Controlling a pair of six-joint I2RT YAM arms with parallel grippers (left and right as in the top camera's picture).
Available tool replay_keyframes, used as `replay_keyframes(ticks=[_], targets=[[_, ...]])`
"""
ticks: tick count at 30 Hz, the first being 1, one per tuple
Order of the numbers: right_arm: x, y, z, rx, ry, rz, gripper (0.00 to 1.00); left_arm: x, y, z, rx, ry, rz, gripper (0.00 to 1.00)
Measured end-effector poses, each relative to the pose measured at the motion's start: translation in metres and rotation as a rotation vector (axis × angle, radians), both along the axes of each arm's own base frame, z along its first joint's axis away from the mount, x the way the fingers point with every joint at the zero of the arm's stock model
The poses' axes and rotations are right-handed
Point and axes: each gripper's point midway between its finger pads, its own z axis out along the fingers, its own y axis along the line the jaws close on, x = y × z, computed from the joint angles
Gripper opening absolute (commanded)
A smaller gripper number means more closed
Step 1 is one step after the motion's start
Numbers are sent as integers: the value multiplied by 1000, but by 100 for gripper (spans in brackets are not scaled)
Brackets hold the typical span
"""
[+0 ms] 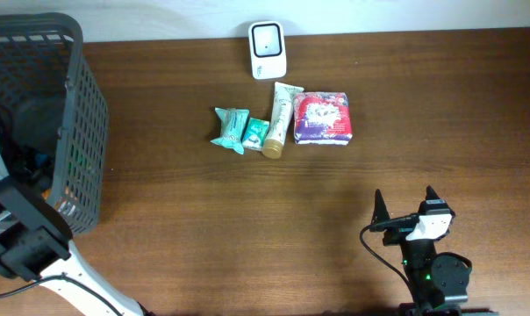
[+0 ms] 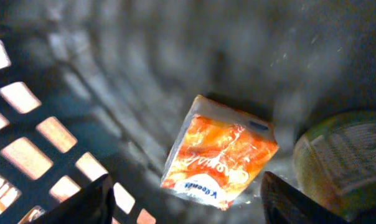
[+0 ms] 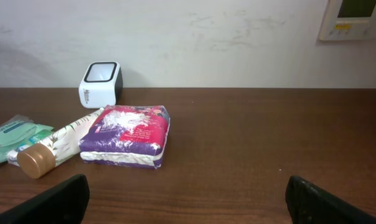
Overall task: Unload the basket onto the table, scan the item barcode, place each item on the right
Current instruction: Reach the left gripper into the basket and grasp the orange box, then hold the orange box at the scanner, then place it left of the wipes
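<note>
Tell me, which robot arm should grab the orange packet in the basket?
Left. The left gripper is down inside the basket, open, right over the orange packet. The right gripper hangs open over the table, far from the basket.

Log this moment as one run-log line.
left claw: open, inside basket, over orange packet | right claw: open, above table | scanner: at far edge | scan: not yet done

left arm (image 1: 24, 237): lower left of the overhead frame, dark links angled toward the upper left.
left gripper (image 2: 187, 200): jaws parted, tips at the bottom of its wrist view.
right arm (image 1: 436, 272): lower right, folded, wrist pointing up-frame.
right gripper (image 1: 404, 197): jaws spread wide.
</note>
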Motion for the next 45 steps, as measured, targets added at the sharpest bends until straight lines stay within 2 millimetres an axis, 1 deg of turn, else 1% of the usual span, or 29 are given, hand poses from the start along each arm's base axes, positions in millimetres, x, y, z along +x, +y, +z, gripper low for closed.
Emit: replay_keyframes(ticks=[1, 4, 5, 6, 8, 11, 12, 14, 15, 20, 22, 24, 26, 27, 28, 29, 30, 32, 34, 36, 38, 39, 41, 42, 45], targets=[[0, 0, 0, 0, 0, 0, 99, 0, -2, -5, -11, -3, -6, 60], [0, 0, 0, 0, 0, 0, 99, -1, -5, -19, -29, -4, -18, 43], [0, 0, 0, 0, 0, 0, 99, -2, -7, -23, -36, -1, -19, 42], [0, 0, 0, 0, 0, 0, 99, -3, -8, -26, -40, 2, -18, 45], [0, 0, 0, 0, 0, 0, 99, -3, -9, -33, -42, 0, -22, 46], [0, 0, 0, 0, 0, 0, 99, -2, -8, -39, -35, -15, -25, 36], [0, 0, 0, 0, 0, 0, 99, -1, -9, -40, -34, -24, -27, 31], [0, 0, 0, 0, 0, 0, 99, 1, -9, -40, -35, -37, -29, 12], [0, 0, 0, 0, 0, 0, 99, 2, -10, -40, -36, -43, -32, 0], [0, 0, 0, 0, 0, 0, 99, 4, -9, -39, -36, -52, -32, 0], [0, 0, 0, -1, 0, 0, 99, 13, -7, -31, -50, -91, -41, 0], [0, 0, 0, 0, 0, 0, 99, 25, -2, -11, -46, -128, -46, 0], [0, 0, 0, 0, -1, 0, 99, 41, 6, 22, -20, -189, -50, 0], [0, 0, 0, 0, 0, 0, 99, 50, 12, 44, 13, -236, -55, 0], [0, 0, 0, 0, 0, 0, 99, 61, 19, 73, 58, -306, -59, 0], [0, 0, 0, 0, 0, 0, 99, 63, 18, 89, 63, -330, -61, 0], [0, 0, 0, 0, 0, 0, 99, 67, 16, 109, 67, -373, -65, 0], [0, 0, 0, -1, -1, 0, 99, 82, 13, 155, 99, -518, -82, 0], [0, 0, 0, 0, 0, 0, 99, 94, 4, 192, 97, -653, -108, 0], [0, 0, 0, 0, 0, 0, 99, 103, -6, 218, 79, -762, -136, 0], [0, 0, 0, 0, -1, 0, 99, 114, -27, 250, 10, -912, -179, 0], [0, 0, 0, 0, 0, 0, 99, 116, -43, 265, -57, -977, -170, 0], [0, 0, 0, 0, 0, 0, 99, 116, -60, 278, -156, -1031, -126, 0], [0, 0, 0, 0, 0, 0, 99, 120, -70, 287, -226, -1077, -116, 0], [0, 0, 0, 0, 0, 0, 99, 126, -90, 304, -358, -1158, -148, 0]])
